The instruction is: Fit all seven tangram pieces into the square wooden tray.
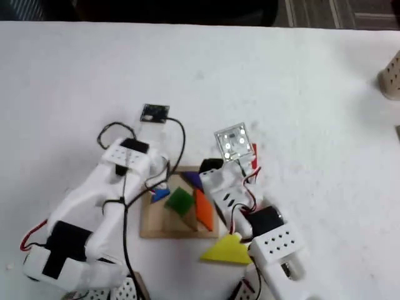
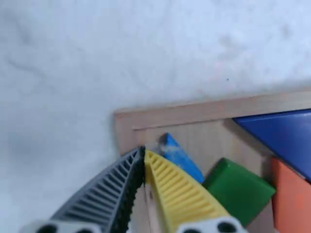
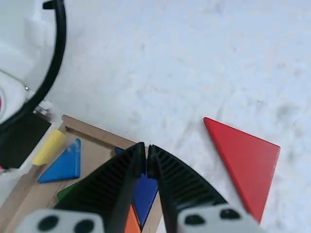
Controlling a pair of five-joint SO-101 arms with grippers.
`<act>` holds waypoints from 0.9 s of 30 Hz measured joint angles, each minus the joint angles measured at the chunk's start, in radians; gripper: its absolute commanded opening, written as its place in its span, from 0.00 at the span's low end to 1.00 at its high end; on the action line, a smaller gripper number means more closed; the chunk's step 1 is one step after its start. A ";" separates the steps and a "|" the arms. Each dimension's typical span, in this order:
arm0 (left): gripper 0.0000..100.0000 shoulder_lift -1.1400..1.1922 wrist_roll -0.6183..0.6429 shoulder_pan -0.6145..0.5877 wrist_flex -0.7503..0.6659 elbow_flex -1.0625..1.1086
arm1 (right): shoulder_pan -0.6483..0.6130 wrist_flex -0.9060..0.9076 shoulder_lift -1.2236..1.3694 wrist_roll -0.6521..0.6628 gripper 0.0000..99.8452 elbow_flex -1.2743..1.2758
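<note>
Yellow triangle (image 1: pixel 229 251) beside tray (image 1: pixel 150 232), long edge crosswise, left gripper (image 2: pixel 142 154) and right gripper (image 3: pixel 146 150) closed, empty

The bench (image 1: pixel 300 94) is white, with faint grey smudges. Near its right edge sits a beige object (image 1: pixel 390 78) dotted with small dark holes, partly cut off.

tray (image 1: pixel 178 234) crowded both sides; far table (image 1: pixel 281 81) open
</note>
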 measured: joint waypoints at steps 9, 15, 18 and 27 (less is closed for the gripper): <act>0.03 0.000 -0.034 0.000 0.009 -0.003 | 0.000 0.000 0.000 0.000 0.02 0.000; 0.03 -0.003 -0.097 0.011 0.006 -0.003 | 0.000 0.000 0.000 0.000 0.02 0.000; 0.03 -0.003 -0.114 0.074 -0.015 0.017 | 0.000 0.000 0.000 0.000 0.02 0.000; 0.03 -0.018 -0.114 0.186 -0.061 0.018 | 0.000 0.000 0.000 0.000 0.02 0.000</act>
